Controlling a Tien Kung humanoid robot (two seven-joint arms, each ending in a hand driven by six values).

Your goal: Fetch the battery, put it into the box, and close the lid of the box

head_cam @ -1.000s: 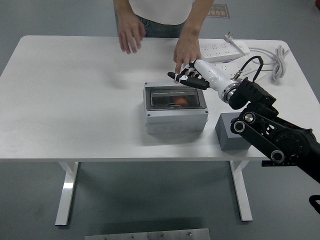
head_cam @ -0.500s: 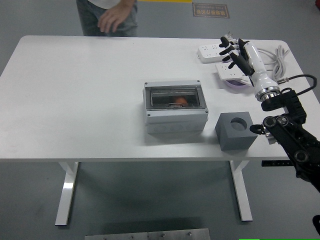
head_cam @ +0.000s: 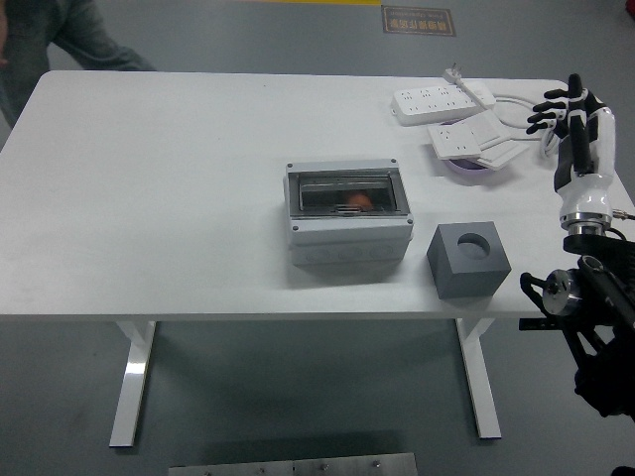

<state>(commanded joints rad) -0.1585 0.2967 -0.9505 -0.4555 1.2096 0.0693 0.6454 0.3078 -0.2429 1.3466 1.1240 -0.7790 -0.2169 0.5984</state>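
Right hand (head_cam: 568, 107): raised at the table's right edge, fingers spread, holding nothing.
Box (head_cam: 348, 213): well to the hand's left and nearer the table's front edge, clear lid down.
Battery (head_cam: 361, 200): an orange shape seen through the lid, inside the box.
Grey block (head_cam: 467, 259): below-left of the hand, just right of the box.
Power strips (head_cam: 444, 98): just left of the hand.
Person (head_cam: 50, 35): far corner, well left of the hand.

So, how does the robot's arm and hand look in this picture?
Only the right arm shows. The right hand has black fingers on a white palm and a white forearm shell, ending in a silver ring. Below it the arm is black, with round silver joint caps and a thin black cable.
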